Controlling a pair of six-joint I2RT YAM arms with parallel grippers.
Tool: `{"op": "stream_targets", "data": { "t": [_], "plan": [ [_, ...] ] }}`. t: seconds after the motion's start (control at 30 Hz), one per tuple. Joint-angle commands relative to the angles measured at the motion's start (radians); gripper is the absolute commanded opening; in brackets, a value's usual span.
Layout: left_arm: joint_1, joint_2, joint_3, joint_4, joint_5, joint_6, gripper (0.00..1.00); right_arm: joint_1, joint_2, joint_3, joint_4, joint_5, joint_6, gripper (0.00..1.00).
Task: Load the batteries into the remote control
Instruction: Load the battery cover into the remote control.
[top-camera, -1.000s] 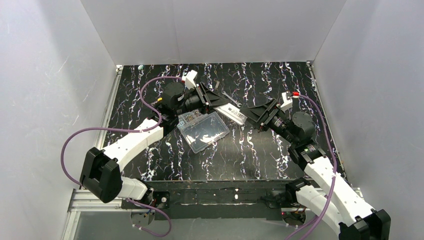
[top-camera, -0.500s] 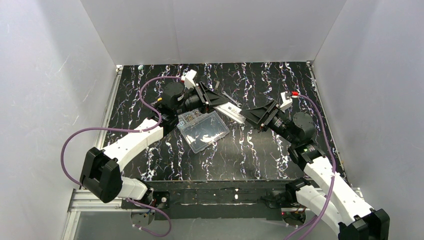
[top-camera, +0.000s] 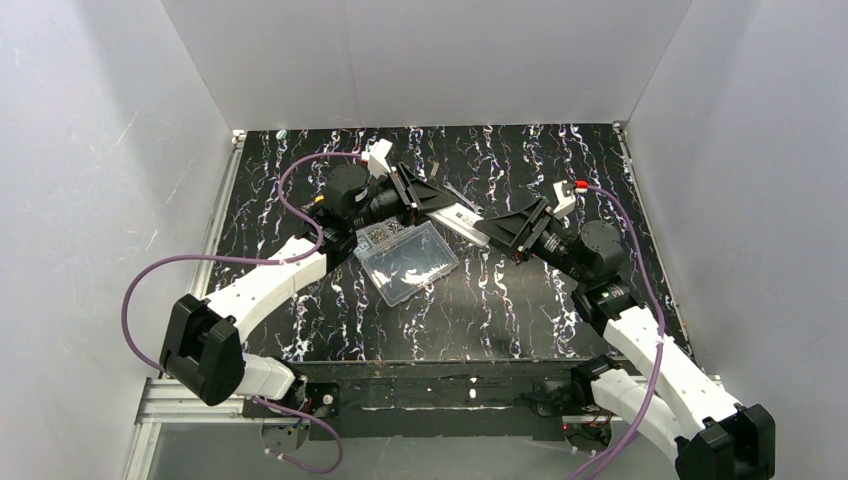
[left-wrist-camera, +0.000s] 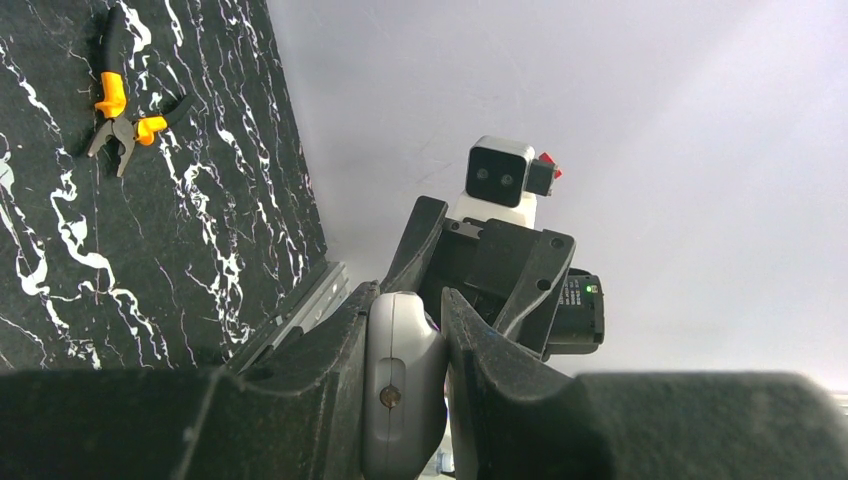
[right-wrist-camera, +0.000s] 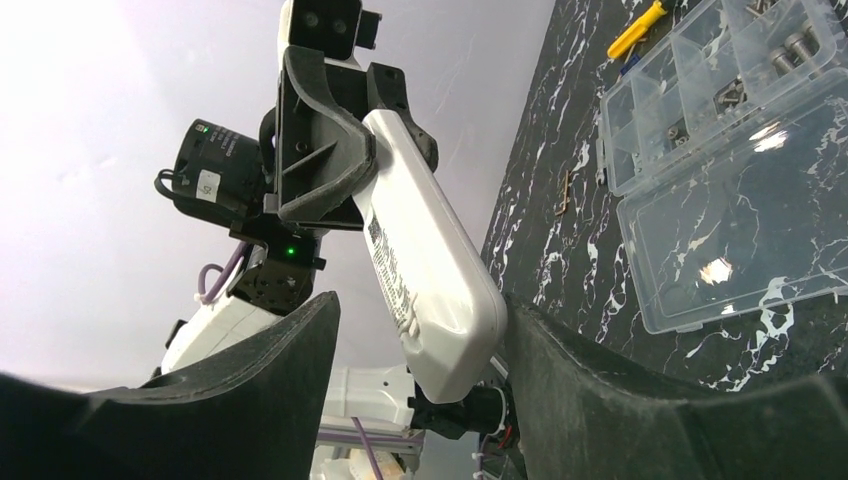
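The white remote control (top-camera: 462, 216) hangs in the air above the table, tilted down toward the right. My left gripper (top-camera: 428, 200) is shut on its upper end. In the left wrist view the remote control (left-wrist-camera: 400, 380) is pinched edge-on in the left gripper (left-wrist-camera: 407, 296). My right gripper (top-camera: 492, 229) stands open around the lower free end. In the right wrist view that rounded end of the remote control (right-wrist-camera: 430, 270) sits inside the right gripper (right-wrist-camera: 421, 306), against the right finger (right-wrist-camera: 560, 370) and apart from the left one. No batteries show in any view.
A clear plastic compartment box (top-camera: 405, 260) lies open on the black marbled table (top-camera: 300, 200) below the remote, with small metal parts in its far cells (right-wrist-camera: 760, 60). Orange-handled pliers (left-wrist-camera: 120, 110) lie on the table. White walls close in three sides.
My right arm has moved left toward the remote, so its fingers now reach around the free end. The left arm and the remote have stayed still.
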Motion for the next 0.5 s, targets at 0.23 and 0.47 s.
{"op": "stream_targets", "data": {
  "t": [0.23,0.47],
  "plan": [
    [0.002,0.002,0.065,0.077,0.036,0.014,0.00,0.000,0.019,0.019,0.099,-0.039,0.014,0.57],
    [0.001,0.010,0.061,0.097,0.042,0.012,0.00,0.000,0.025,0.015,0.102,-0.042,0.019,0.51]
  ]
}}
